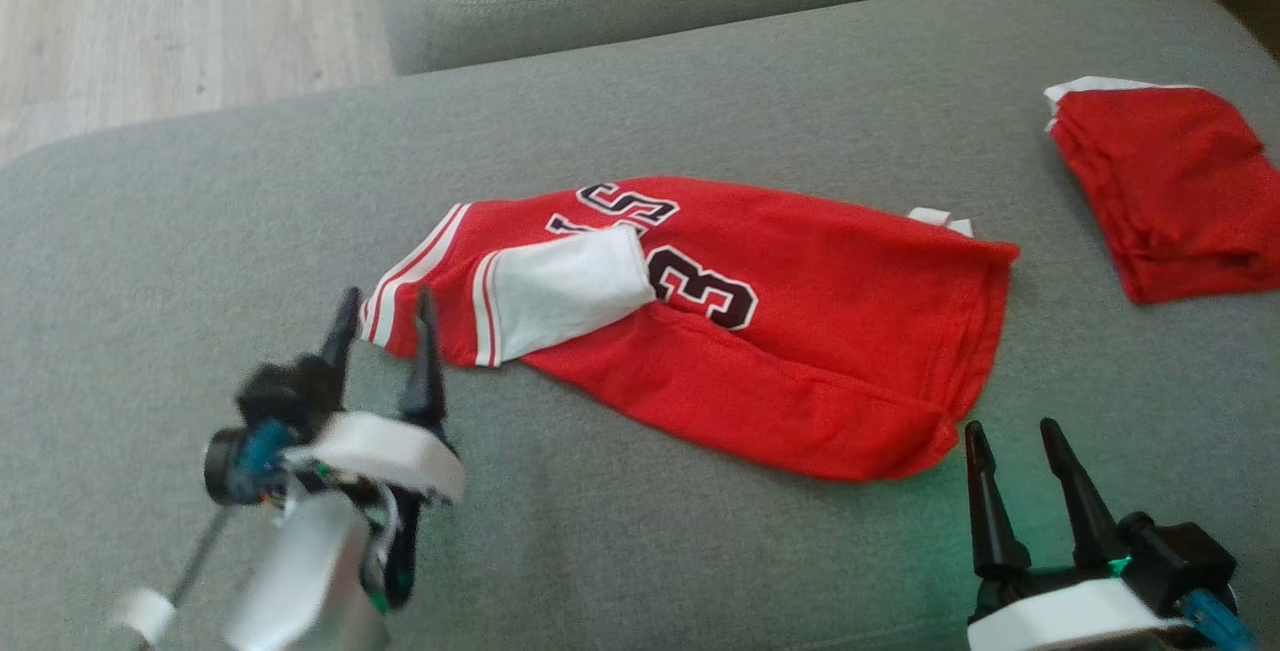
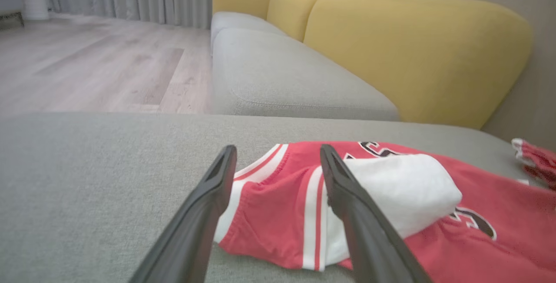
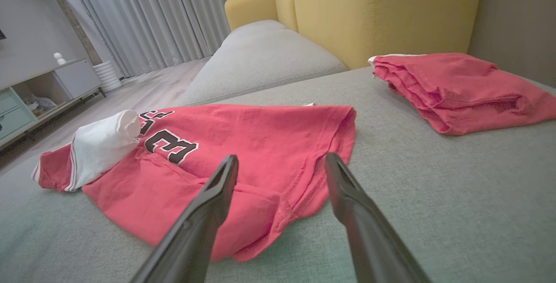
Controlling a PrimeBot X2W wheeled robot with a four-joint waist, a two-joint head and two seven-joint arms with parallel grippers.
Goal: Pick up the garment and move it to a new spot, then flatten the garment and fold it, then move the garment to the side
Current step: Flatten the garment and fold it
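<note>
We see a wide grey cushion (image 1: pixel 200 231) of a sofa, covered in a woven fabric, and it carries everything here. Two things lie directly on it. Near the middle lies a red jersey (image 1: pixel 820 361), spread out but not fully flat: the cloth has long wrinkles, and the near edge is bunched a little. On its upper side we read a dark number 3 with a white outline. A white sleeve (image 1: pixel 565 291) is turned over on top of the jersey, near its left end. Well apart from it, at the far right of the cushion, lies a folded red garment (image 1: pixel 1170 191) with a white edge at its far corner.
</note>
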